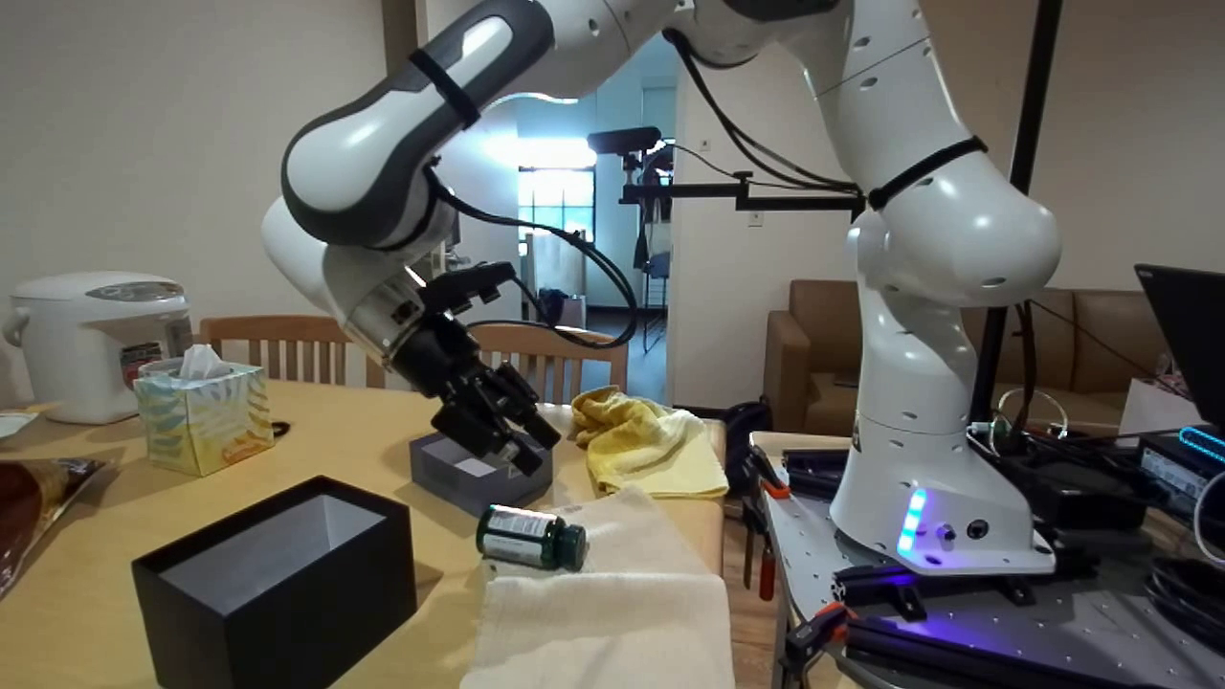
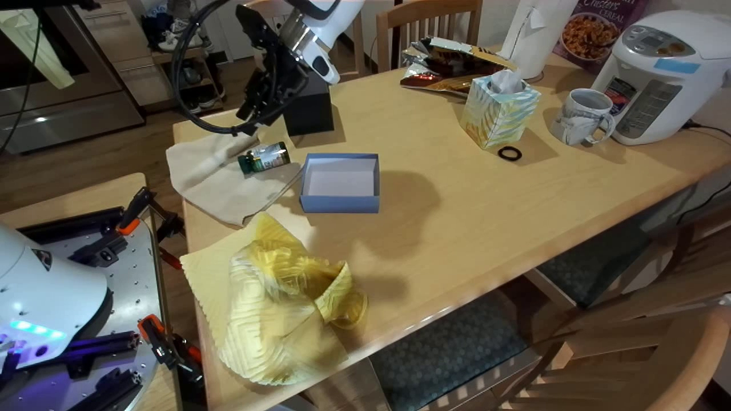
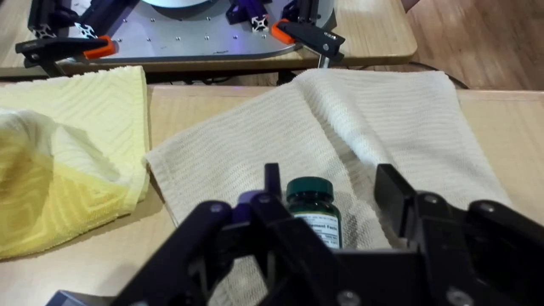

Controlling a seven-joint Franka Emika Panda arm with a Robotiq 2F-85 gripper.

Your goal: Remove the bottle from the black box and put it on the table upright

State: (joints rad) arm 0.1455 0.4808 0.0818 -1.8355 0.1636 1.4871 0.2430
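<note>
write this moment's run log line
dark green labelled bottle on its side on beige cloth; outside matte black rectangular box; black two-finger gripper open, empty; upright placement pending

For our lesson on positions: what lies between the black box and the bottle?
A bare strip of table separates black box and bottle, in an exterior view.

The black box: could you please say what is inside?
In an exterior view the black box shows pale inner walls; its near side hides the bottom and anything there.
</note>
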